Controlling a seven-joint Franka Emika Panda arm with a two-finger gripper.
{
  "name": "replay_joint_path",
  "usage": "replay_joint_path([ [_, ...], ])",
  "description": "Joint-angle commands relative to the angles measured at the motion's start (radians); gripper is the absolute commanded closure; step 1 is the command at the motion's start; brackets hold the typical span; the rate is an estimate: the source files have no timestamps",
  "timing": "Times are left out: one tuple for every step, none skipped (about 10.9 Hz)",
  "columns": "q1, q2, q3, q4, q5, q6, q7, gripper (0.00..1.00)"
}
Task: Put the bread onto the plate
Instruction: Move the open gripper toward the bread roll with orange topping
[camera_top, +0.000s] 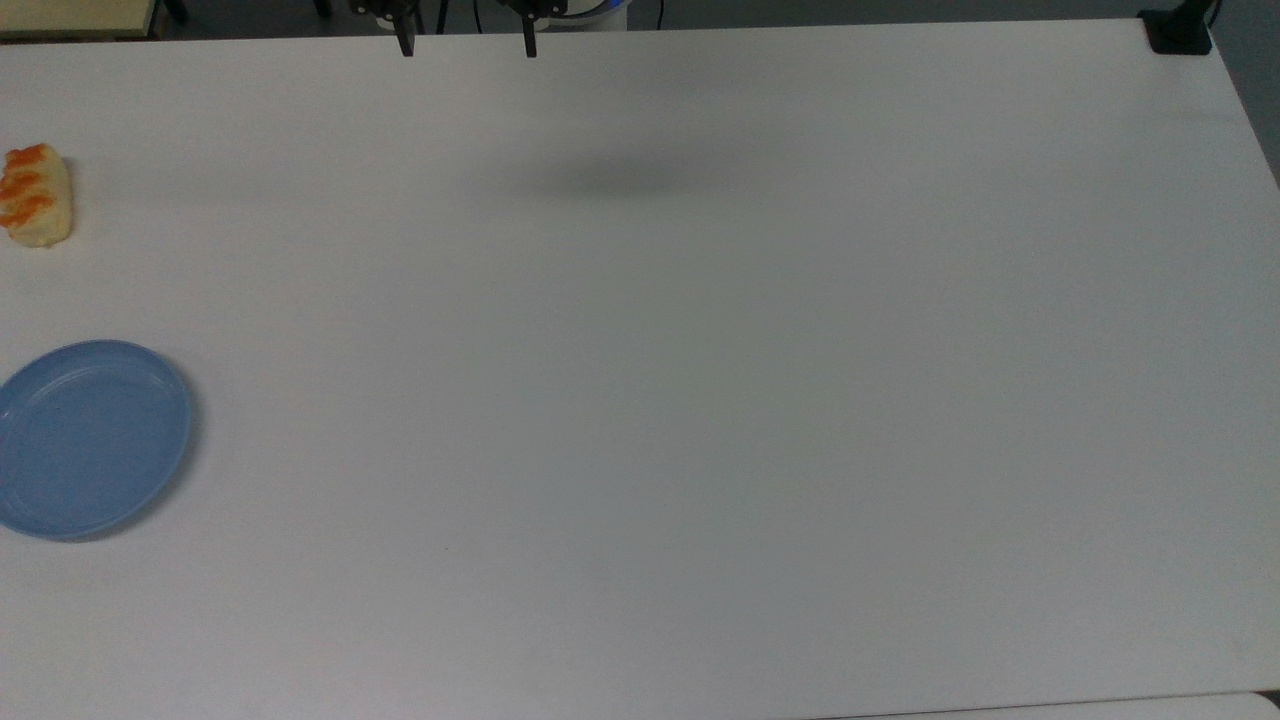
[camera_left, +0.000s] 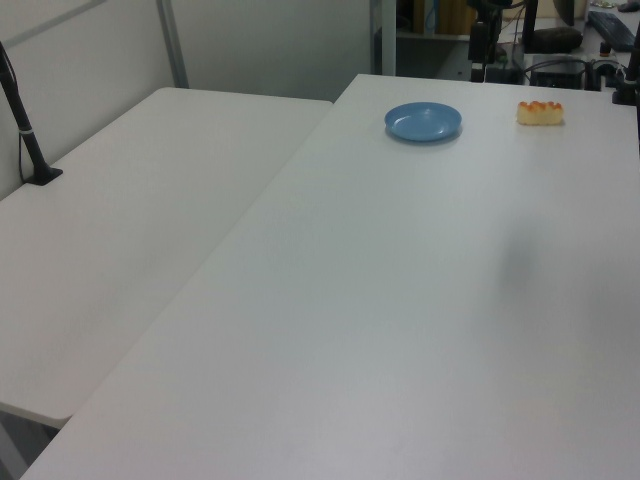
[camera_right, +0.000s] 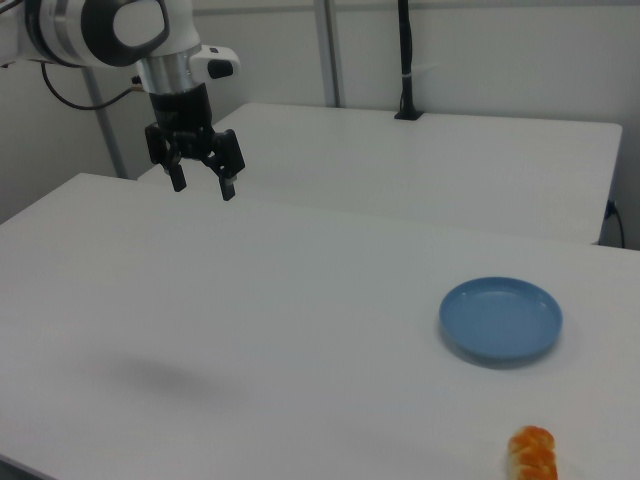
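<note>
The bread (camera_top: 36, 196), a small pale-yellow bun with orange stripes, lies on the white table at the top view's far left; it also shows in the left view (camera_left: 540, 112) and at the right view's bottom edge (camera_right: 533, 452). The light-blue plate (camera_top: 150, 390) sits apart from it, nearer the top view's lower left (camera_left: 424, 121) (camera_right: 500, 318). My gripper (camera_top: 466, 45) hangs open and empty high above the table's far edge, well away from both (camera_right: 203, 186).
The white table (camera_top: 700, 400) stretches wide to the top view's right. A second white table (camera_left: 130, 230) adjoins it in the left view. A black post base (camera_top: 1178, 35) stands at the top view's upper right corner.
</note>
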Motion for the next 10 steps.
replay_joint_path([
  [0.006, -0.012, -0.014, -0.005, 0.008, -0.012, -0.033, 0.00],
  [0.000, -0.012, -0.017, -0.005, -0.010, -0.013, -0.068, 0.00],
  [-0.045, -0.015, -0.015, -0.005, -0.047, -0.032, -0.167, 0.00],
  [-0.091, -0.017, -0.017, 0.009, -0.058, -0.073, -0.300, 0.00],
  [-0.149, -0.020, -0.019, 0.026, -0.058, -0.102, -0.391, 0.00],
  [-0.215, -0.021, -0.019, 0.029, -0.058, -0.105, -0.446, 0.00],
  [-0.287, -0.014, -0.019, 0.029, -0.060, -0.101, -0.509, 0.00],
  [-0.372, -0.008, -0.019, 0.023, -0.060, -0.089, -0.608, 0.00],
  [-0.451, 0.009, -0.020, 0.015, -0.060, -0.054, -0.723, 0.00],
  [-0.539, 0.037, -0.022, 0.011, -0.057, -0.008, -0.794, 0.00],
])
